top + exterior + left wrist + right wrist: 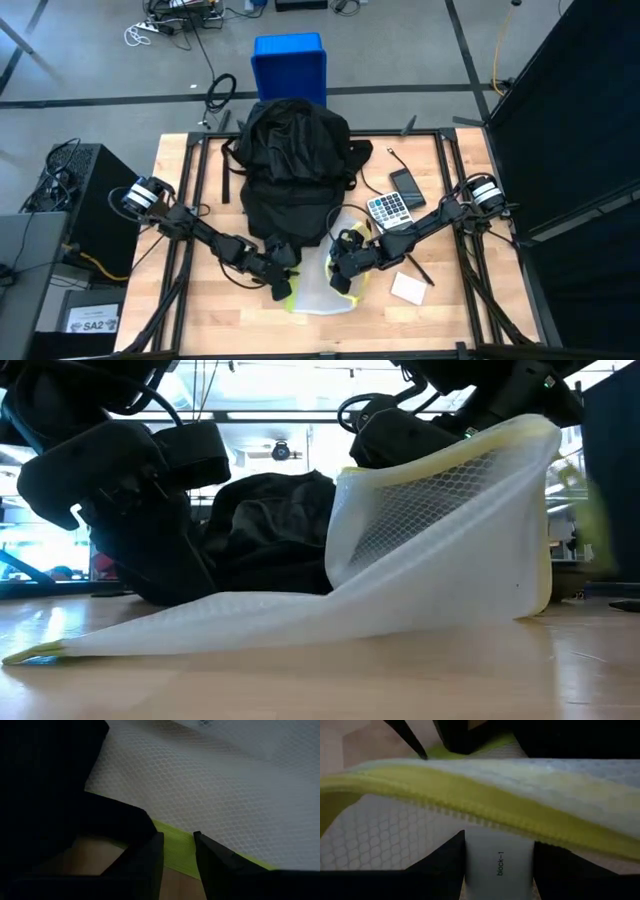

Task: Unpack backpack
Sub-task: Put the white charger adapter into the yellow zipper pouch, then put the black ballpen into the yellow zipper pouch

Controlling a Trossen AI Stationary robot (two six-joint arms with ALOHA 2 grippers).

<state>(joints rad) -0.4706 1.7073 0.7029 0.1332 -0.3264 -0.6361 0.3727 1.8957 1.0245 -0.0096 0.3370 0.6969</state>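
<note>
The black backpack (293,170) lies at the back middle of the desk (440,320), just in front of a blue bin (290,66). In front of it lies a white mesh pouch (325,280) with a yellow-green zip edge. The left hand (283,287) is part open at its left edge. The right hand (345,272) seems clamped on something white inside the pouch's raised mouth. A calculator (388,209) sits nearby.

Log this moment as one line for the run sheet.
mesh pouch out, in front of backpack | left gripper part open at green edge | right gripper on white block in pouch mouth | calculator, phone already on table
</note>
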